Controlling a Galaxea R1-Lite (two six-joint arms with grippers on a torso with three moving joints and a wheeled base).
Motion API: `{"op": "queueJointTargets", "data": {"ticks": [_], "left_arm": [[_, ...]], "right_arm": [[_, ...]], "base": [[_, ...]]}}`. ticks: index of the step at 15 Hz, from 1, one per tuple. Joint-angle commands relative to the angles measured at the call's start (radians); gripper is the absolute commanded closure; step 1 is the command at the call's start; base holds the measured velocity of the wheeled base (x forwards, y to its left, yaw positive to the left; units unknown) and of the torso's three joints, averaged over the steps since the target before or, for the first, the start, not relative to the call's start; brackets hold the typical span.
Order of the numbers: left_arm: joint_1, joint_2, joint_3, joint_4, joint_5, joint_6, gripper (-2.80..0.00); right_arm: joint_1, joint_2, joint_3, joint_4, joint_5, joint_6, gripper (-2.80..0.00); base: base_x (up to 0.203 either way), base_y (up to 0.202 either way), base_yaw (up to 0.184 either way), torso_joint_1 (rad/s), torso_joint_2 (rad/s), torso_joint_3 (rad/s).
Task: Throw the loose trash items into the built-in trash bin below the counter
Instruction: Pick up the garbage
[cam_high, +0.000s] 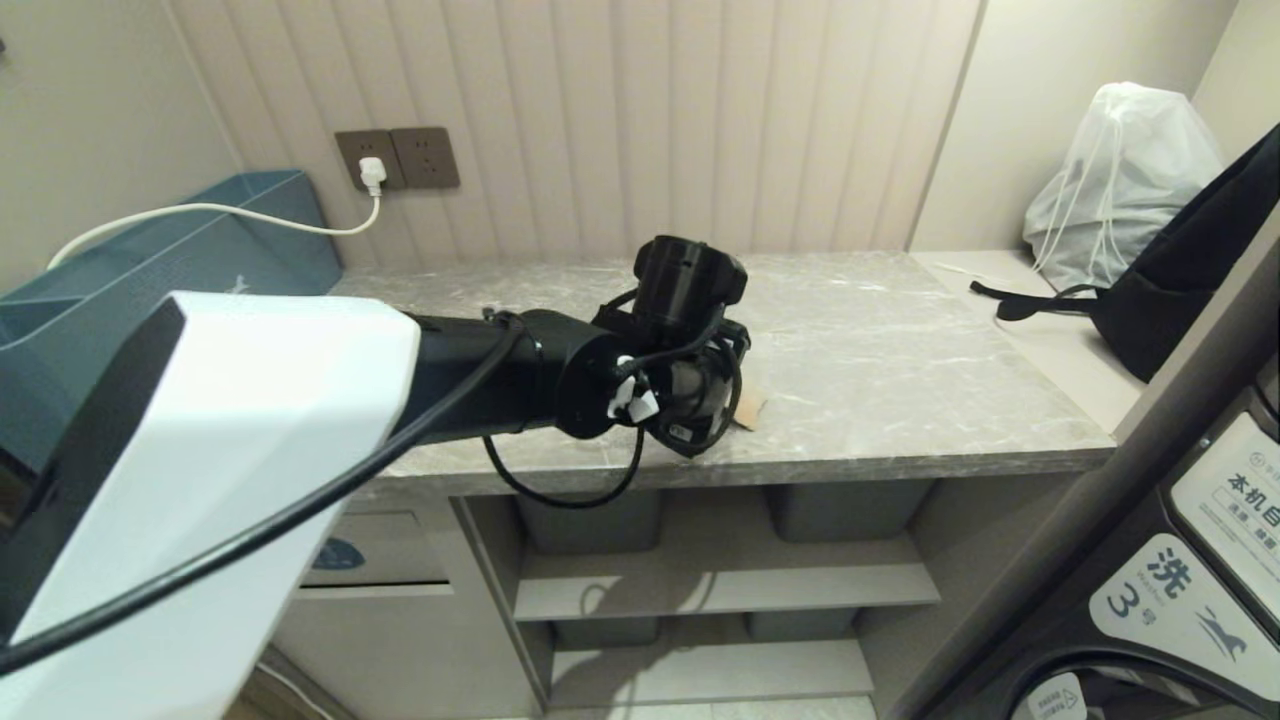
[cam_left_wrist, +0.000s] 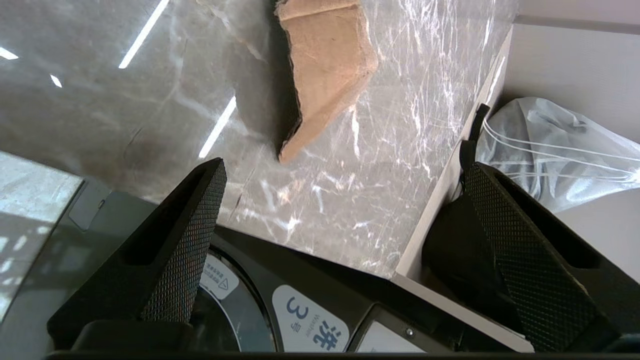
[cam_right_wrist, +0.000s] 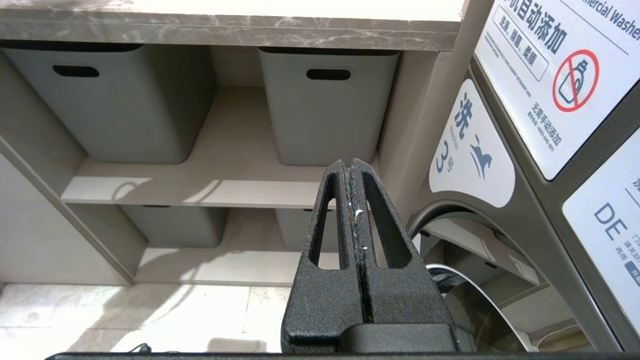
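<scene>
A plain tan cardboard scrap lies on the grey marble counter close to its front edge. Only its corner peeks out past my left wrist in the head view. My left gripper hovers over the counter beside the scrap, open, with nothing between its fingers. The scrap lies beyond the fingertips, apart from them. The built-in trash bin flap with its blue sticker sits below the counter at the left. My right gripper is parked low, shut and empty, facing the shelves.
Grey tubs stand on beige shelves under the counter. A washing machine rises at the right. A white drawstring bag and a black bag lie on the ledge at the back right. A teal box stands at the back left.
</scene>
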Motion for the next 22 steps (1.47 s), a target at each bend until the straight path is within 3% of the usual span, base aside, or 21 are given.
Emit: {"op": "queueJointTargets", "data": {"ticks": [1, 3, 9, 12, 22], "left_arm": [[0.003, 0.023, -0.002, -0.022, 0.0, -0.01, -2.8], [0.011, 0.037, -0.002, -0.1, 0.0, -0.009, -2.8], [0.03, 0.071, -0.002, -0.128, -0.003, -0.008, -2.8], [0.044, 0.099, -0.002, -0.216, -0.004, -0.006, -2.8], [0.047, 0.14, -0.002, -0.35, -0.069, -0.007, -2.8]], "right_arm": [[0.0, -0.001, 0.0, 0.0, 0.0, -0.001, 0.0], [0.0, -0.001, 0.0, 0.0, 0.0, -0.001, 0.0], [0.0, -0.001, 0.0, 0.0, 0.0, -0.001, 0.0], [0.0, -0.001, 0.0, 0.0, 0.0, -0.001, 0.0], [0.0, -0.001, 0.0, 0.0, 0.0, -0.001, 0.0]], "base": [[0.0, 0.0, 0.0, 0.0, 0.0, 0.0], [0.0, 0.0, 0.0, 0.0, 0.0, 0.0], [0.0, 0.0, 0.0, 0.0, 0.0, 0.0], [0.0, 0.0, 0.0, 0.0, 0.0, 0.0], [0.0, 0.0, 0.0, 0.0, 0.0, 0.0]]}}
